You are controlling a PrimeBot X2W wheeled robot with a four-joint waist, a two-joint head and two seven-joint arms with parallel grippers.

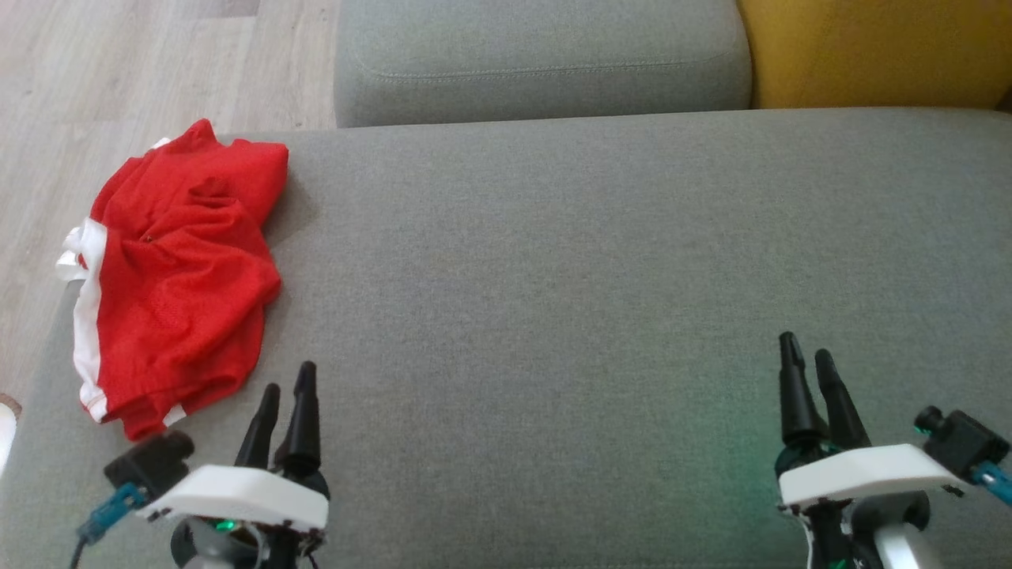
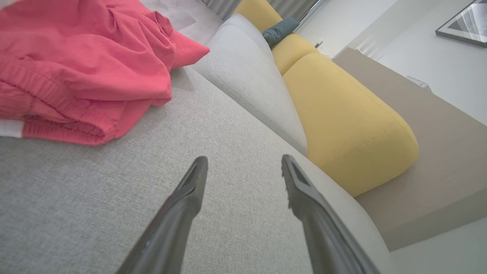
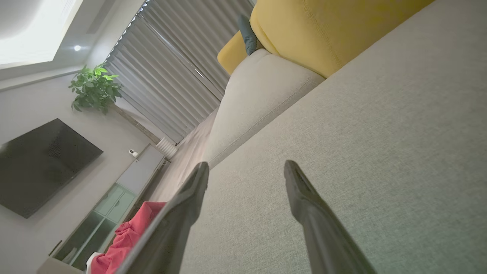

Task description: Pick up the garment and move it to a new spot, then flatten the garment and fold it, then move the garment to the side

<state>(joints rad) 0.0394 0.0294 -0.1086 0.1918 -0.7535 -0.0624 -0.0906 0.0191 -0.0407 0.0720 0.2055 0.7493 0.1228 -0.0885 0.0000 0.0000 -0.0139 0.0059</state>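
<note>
Both grippers are sitting nearest the head camera, at the near edge of the scene. The left gripper [image 1: 289,378] is sitting at the near left and the right gripper [image 1: 806,346] at the near right, well apart from each other. Each is holding its two dark fingers spread and is pinching nothing, with only bare fabric showing in the gap in each wrist view. Whether the fingertips are touching the fabric I cannot tell.

Under both of them the grey seat cushion [image 1: 553,276] is stretching from left to right. Pale wooden floor [image 1: 118,71] is showing beyond its left end. At the far side a grey back cushion [image 1: 538,63] is lying along the seat, and a yellow cushion [image 1: 870,47] is sitting just beside it on the right.

The red garment [image 1: 174,269] is lying crumpled at the left end of the seat cushion, with its left side reaching the cushion's edge. Its near hem is lying just to the left of the left gripper, apart from the fingers, and it is well apart from the right gripper. A white trim [image 1: 85,316] is running down the garment's left side.
</note>
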